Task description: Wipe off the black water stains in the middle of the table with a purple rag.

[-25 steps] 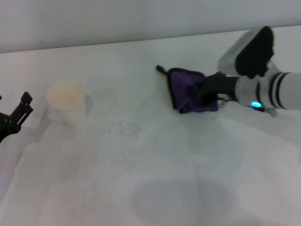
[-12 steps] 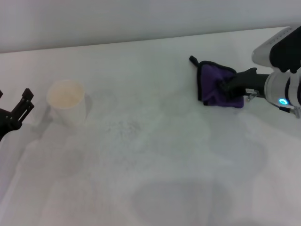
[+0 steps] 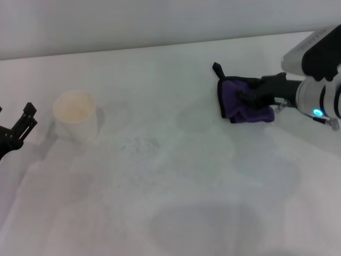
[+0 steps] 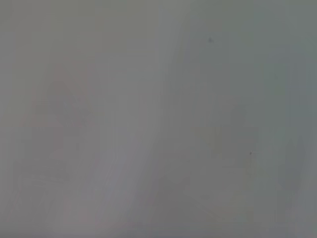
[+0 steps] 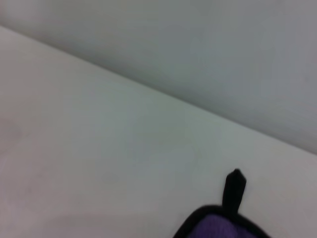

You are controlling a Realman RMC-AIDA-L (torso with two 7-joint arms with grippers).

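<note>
The purple rag with black edging lies bunched on the white table at the back right. My right gripper is shut on it from the right. The rag's black corner loop points away from the gripper. The rag and its loop also show in the right wrist view. No dark blot shows; only a faint patch of grey specks marks the table's middle, well left of the rag. My left gripper is open and idle at the far left edge.
A white paper cup stands upright at the left, between the left gripper and the faint specks. The table's back edge meets a plain wall. The left wrist view shows only a blank grey surface.
My right gripper has dragged the rag a little further to the right. The rag is now more bunched. The left arm has not moved.
</note>
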